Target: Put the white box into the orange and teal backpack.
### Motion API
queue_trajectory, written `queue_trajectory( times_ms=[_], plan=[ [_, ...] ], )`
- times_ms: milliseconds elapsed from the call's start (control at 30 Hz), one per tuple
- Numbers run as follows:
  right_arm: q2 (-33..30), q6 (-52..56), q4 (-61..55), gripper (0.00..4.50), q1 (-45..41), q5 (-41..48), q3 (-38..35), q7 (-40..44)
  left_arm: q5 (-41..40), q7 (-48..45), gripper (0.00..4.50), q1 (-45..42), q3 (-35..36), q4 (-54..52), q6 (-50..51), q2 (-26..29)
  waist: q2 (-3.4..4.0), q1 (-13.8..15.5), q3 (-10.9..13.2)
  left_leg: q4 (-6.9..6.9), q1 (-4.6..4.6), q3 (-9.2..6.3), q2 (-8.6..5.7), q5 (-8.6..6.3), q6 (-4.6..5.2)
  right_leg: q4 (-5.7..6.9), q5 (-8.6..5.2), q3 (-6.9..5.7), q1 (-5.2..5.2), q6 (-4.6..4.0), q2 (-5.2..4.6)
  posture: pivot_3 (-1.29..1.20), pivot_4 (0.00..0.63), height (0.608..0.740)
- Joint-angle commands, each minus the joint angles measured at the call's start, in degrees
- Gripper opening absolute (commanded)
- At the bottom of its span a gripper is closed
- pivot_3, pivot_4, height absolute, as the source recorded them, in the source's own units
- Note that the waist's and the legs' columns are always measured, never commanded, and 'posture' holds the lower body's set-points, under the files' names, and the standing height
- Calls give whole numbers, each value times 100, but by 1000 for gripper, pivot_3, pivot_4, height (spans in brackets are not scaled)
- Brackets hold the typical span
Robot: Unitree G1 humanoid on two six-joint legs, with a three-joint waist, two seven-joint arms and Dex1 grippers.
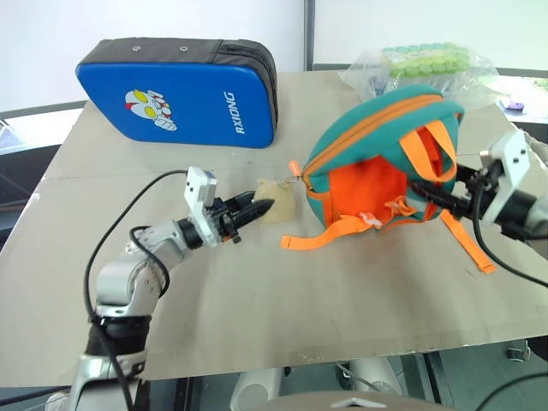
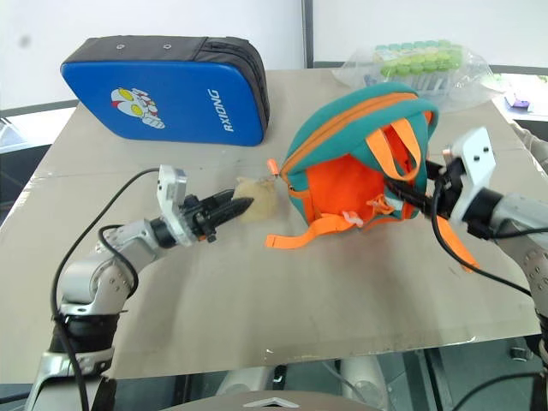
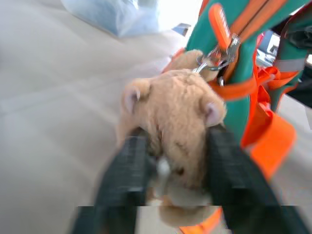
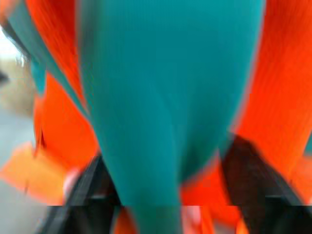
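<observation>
While both grippers stand apart, the backpack (image 1: 377, 163) lies on a beige table (image 1: 257, 291) by white walls.

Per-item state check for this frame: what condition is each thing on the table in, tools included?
Teal and orange fabric backpack: on its side, zip looks closed.
Beige plush bear: clipped to the backpack's zip pull, between the left tool's fingers.
Blue padded rectangular case: standing on its edge, closed.
Clear plastic bag of green-capped tubes: lying at the far edge.
Left tool: open.
Right tool: open, teal fabric between its fingers.
</observation>
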Motion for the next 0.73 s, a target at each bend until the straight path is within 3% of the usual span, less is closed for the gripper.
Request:
queue_trajectory(
  times_ms=[33,100,133,233,400,733],
  plan=[
    [-119,-412,-195,4345,648,-192,-638,460,-29,4,3384,570,359,-789,-188,130,0,9,0,-1,0,1,3,-1,1,-6,0,0,2,0,0,0,150,740],
    [-97,-542,-270,4500,1049,-121,-963,721,11,-38,4408,1114,524,-1090,-265,220,5,4,3,3,0,12,3,-2,3,-6,1,9,2,1,0,0,150,740],
    [-58,-675,-315,4500,1312,-122,-1179,909,-68,-96,4468,1523,691,-1281,-245,270,4,-1,3,4,3,13,4,-2,4,-8,1,10,4,1,1,0,150,740],
    [7,-989,-396,4500,2031,-190,-1581,1410,62,-211,4468,2411,1049,-1585,-471,376,8,6,0,0,34,20,18,-13,19,-17,-8,14,38,-11,-3,0,150,740],
    [191,-1510,-82,4500,2574,-520,-1817,1642,299,-296,4468,3181,1476,-1513,-925,355,6,89,0,10,52,24,31,-16,21,-17,-29,-5,59,2,-3,0,150,740],
    [228,-2384,496,4500,2944,-1149,-1816,1962,200,-271,4468,3577,1808,-1544,-976,391,5,133,-1,3,74,66,47,-19,24,-24,-29,-3,70,3,-8,0,150,740]
  ],
)
